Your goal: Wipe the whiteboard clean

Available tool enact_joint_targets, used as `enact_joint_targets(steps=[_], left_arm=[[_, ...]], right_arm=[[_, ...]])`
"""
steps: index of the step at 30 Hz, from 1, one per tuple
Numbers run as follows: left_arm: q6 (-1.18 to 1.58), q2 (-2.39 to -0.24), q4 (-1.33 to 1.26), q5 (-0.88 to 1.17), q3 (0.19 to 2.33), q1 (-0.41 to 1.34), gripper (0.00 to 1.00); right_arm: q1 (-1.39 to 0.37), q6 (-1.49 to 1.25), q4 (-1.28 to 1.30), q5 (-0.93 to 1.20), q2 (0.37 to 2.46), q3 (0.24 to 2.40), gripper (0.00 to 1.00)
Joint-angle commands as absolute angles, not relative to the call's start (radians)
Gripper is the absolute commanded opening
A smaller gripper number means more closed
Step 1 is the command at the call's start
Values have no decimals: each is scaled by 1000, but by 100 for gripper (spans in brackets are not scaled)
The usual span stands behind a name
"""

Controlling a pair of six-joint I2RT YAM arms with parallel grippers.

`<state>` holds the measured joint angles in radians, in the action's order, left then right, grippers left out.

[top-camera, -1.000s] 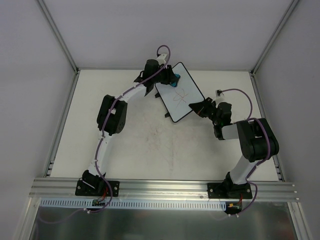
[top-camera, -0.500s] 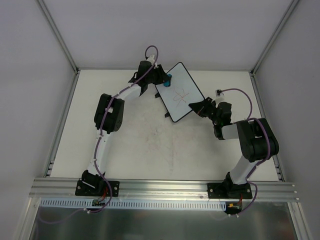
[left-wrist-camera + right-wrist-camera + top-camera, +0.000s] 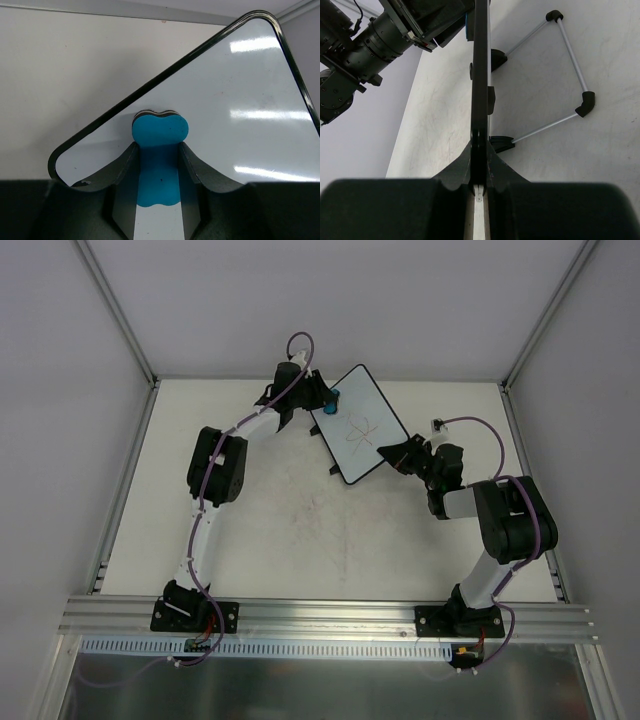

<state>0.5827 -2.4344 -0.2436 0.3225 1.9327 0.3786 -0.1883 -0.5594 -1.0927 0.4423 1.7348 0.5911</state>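
While my right gripper (image 3: 480,150) pinches the thin black frame of the whiteboard (image 3: 360,435), both fingers pressed against its edge, the board stands toward the far side of the table (image 3: 290,530), leaning on a wire stand (image 3: 570,65) whose black feet rest on the tabletop just behind it. From the right wrist I see the whiteboard (image 3: 480,75) purely edge-on, its long axis running straight away from my fingers. From above, that long axis runs diagonally, from the far left down toward the near right, where my right gripper (image 3: 397,453) has hold of it, and the white face is tilted upward. A red scribble (image 3: 361,429) sits around the middle of that face. My left gripper (image 3: 326,398) is at the board's far-left edge, closed on a blue eraser (image 3: 335,396) clamped between its fingers. In the left wrist view the eraser (image 3: 160,131) pokes out past my left gripper (image 3: 158,148), its rounded end lying on the whiteboard (image 3: 235,100) just inside the black frame, near one rounded corner. That part of the surface is plain white, showing only reflected strips of light.
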Motion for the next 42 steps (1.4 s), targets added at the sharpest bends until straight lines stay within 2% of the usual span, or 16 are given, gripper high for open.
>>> enact_joint_targets(steps=[1, 15, 28, 42], left_arm=[[481, -2390, -178, 331, 1911, 452, 0], [322, -2263, -298, 400, 1750, 603, 0], [143, -2214, -261, 265, 1701, 713, 0], [141, -2207, -255, 206, 1683, 723, 0]], right_arm=[[-193, -535, -1143, 463, 1744, 630, 0], [-192, -543, -1144, 471, 1753, 638, 0], [-189, -548, -1147, 469, 1749, 630, 0], [-186, -558, -1160, 476, 1755, 634, 0]])
